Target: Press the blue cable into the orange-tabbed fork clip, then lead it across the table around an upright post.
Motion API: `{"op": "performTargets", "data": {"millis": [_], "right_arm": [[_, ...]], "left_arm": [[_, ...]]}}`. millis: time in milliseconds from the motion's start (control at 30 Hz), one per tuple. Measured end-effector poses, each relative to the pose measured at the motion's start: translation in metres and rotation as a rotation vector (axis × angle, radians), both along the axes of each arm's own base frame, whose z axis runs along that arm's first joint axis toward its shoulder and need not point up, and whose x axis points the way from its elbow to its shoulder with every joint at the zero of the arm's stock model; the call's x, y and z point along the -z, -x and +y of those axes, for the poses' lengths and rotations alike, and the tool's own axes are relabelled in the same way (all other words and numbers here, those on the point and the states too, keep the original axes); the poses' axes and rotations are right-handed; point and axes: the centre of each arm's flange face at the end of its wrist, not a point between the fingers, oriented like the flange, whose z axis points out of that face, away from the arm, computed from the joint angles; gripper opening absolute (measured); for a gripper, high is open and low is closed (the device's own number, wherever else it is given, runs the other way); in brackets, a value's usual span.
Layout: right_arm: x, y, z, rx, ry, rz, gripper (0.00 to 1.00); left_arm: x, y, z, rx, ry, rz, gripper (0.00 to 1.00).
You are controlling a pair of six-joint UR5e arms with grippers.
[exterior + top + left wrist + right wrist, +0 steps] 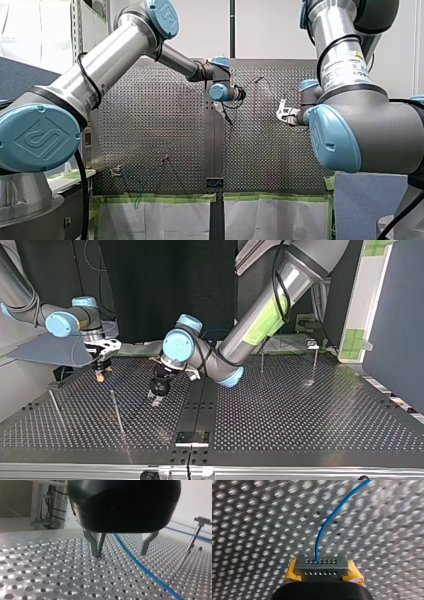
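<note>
The blue cable (140, 565) lies on the perforated table and runs between the metal fingers (96, 546) of my left gripper (121, 551). That gripper stands open just above the plate, touching nothing. In the top view it (156, 399) hangs near the table's middle. My right gripper (321, 566) has yellow pads and holds a grey metal block with holes, from which the blue cable (324, 527) curves away ahead of it over the table. In the top view it (101, 372) is at the far left. A thin upright post with a flat head (194, 535) stands beside my left gripper.
Thin upright posts stand at the top view's left (118, 415) and back right (314, 362). A dark rail (197, 405) runs down the middle of the perforated table (300, 415). Green tape marks the table's near edge in the front view (160, 198).
</note>
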Motion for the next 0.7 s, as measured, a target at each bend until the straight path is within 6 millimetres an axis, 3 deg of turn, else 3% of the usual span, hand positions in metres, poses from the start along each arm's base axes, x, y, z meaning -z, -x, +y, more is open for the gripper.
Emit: {"op": "performTargets", "data": {"millis": [333,700], "right_arm": [[0.040,0.001,-0.001,0.015,-0.050,0.030,0.00],[0.053,0.003,0.002,0.020,-0.065,0.047,0.00]], "left_arm": [[0.000,-0.003,0.006,-0.078,-0.002,0.001,0.84],[0.001,0.002,0.004,-0.094,-0.002,0.014,0.84]]}}
